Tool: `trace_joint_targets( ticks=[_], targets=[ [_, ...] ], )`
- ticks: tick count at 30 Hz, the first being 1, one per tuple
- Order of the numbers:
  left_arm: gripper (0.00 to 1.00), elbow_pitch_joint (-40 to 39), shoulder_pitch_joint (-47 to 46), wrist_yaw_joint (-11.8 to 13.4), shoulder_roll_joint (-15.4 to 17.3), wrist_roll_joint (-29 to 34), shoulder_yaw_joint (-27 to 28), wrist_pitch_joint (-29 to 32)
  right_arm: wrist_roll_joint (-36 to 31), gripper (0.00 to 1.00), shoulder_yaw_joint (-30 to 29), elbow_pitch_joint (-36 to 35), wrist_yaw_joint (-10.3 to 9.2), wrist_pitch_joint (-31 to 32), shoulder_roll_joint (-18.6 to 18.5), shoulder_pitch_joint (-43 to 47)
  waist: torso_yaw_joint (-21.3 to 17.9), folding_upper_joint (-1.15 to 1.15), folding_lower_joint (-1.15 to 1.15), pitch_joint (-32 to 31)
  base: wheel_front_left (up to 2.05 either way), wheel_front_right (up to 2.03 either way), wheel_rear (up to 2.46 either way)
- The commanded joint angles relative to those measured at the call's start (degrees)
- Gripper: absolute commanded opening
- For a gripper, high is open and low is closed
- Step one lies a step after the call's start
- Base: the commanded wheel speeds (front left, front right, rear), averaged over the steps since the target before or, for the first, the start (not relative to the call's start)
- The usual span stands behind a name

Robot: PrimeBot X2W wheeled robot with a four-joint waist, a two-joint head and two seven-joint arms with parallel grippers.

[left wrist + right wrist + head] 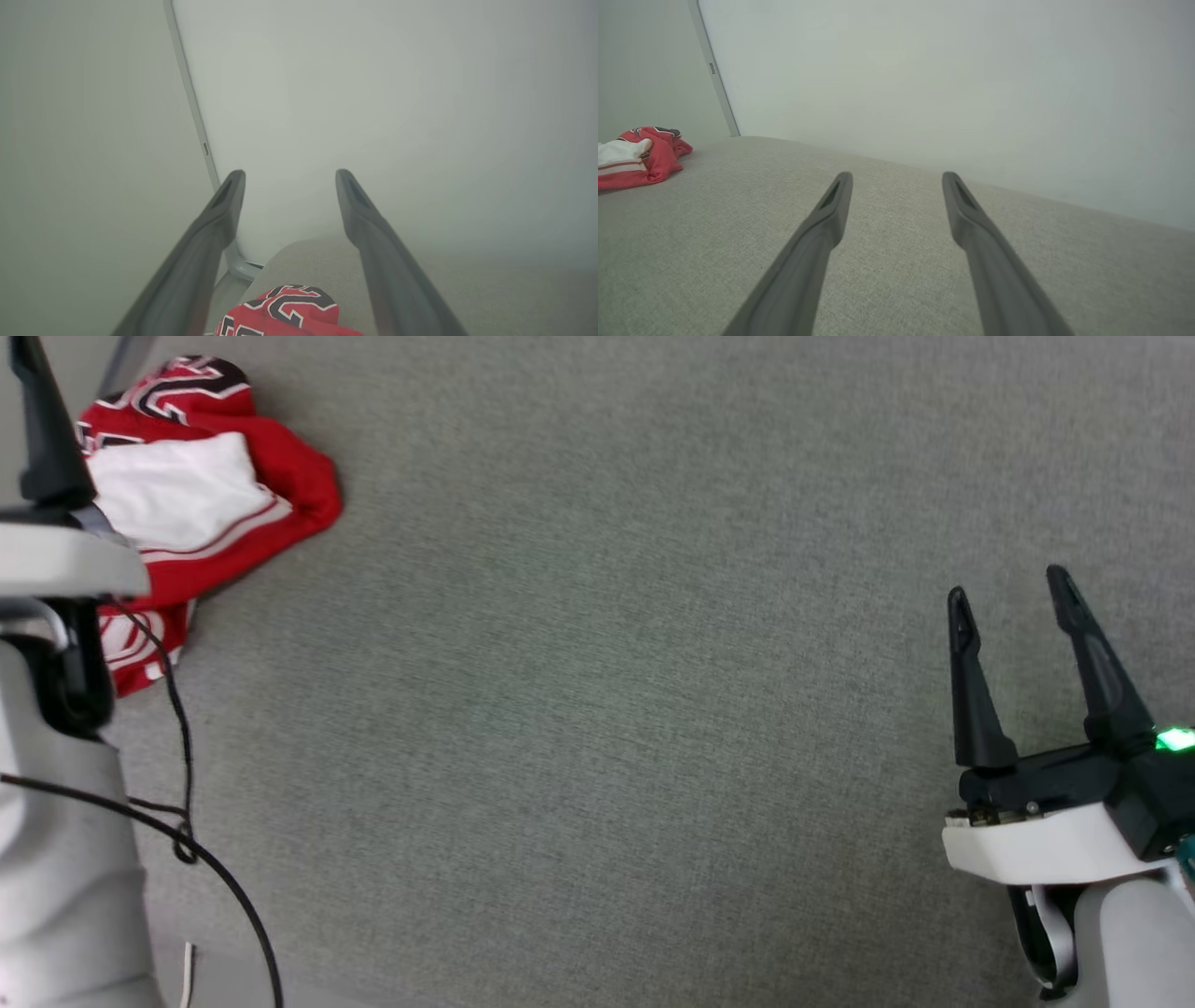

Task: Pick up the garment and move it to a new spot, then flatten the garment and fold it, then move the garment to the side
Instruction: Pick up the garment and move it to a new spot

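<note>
On the table's left, crumpled garment [289, 490]; black lettering [173, 394] unreadable

Bare lab-like test space, grey woven fabric surface [607, 709], plain pale wall panels [948, 70], metal frame strip [720, 93]

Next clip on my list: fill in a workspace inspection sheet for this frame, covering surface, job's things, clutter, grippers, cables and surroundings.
Surface: grey woven fabric surface, bare across the middle and right.
Job's things: red jersey-style T-shirt with a white sleeve and black white-outlined lettering, crumpled in a heap at the far left, not flattened or folded, not held.
Clutter: one small white strip at the lower left; what it is cannot be told.
Grippers: left gripper open, over the shirt's edge, holding nothing; right gripper open over bare fabric, holding nothing.
Cables: black cable hangs and loops beside the left arm, near the shirt.
Surroundings: pale wall panels joined by a grey seam strip.
</note>
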Motion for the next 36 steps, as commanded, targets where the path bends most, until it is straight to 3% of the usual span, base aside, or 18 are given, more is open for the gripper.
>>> trace_joint_targets(
  ticks=[1, 6, 16, 28, 36],
  targets=[
    [1.00, 2.3, -2.7, -0.4, 1.7, -1.1, -0.1, -0.1, -0.6, 1.00, -0.1, -0.9, -0.04, -0.1, 0.0, -1.4, -2.0, 0.00, -0.01, 3.8, 0.00, 0.00, 0.00],
    [1.00, 11.0, -8.6, -1.2, 7.2, -5.1, -2.7, 3.4, -1.3, 1.00, -0.6, -2.7, -0.04, -0.1, 0.0, -2.9, -3.0, 0.00, -0.01, 6.6, 0.00, 0.00, 0.00],
    [1.00, 20.4, -12.3, -1.2, 17.0, -21.9, -16.1, 27.5, -1.6, 1.00, -1.1, -4.1, -0.04, -0.1, 0.0, -3.5, -3.9, 0.00, -0.01, 8.7, 0.00, 0.00, 0.00],
    [1.00, 25.0, -11.1, -1.2, 20.9, -39.1, -26.5, 50.2, -2.0, 1.00, -0.7, -4.6, -0.04, -0.1, 0.0, -4.6, -5.0, 0.00, -0.01, 10.8, 0.00, 0.00, 0.00],
    [1.00, 28.0, -10.6, -1.3, 20.5, -42.8, -32.6, 55.6, -1.7, 1.00, -0.6, -4.7, -0.04, -0.1, 0.0, -4.9, -6.0, 0.00, -0.01, 11.6, 0.00, 0.00, 0.00]
  ],
)
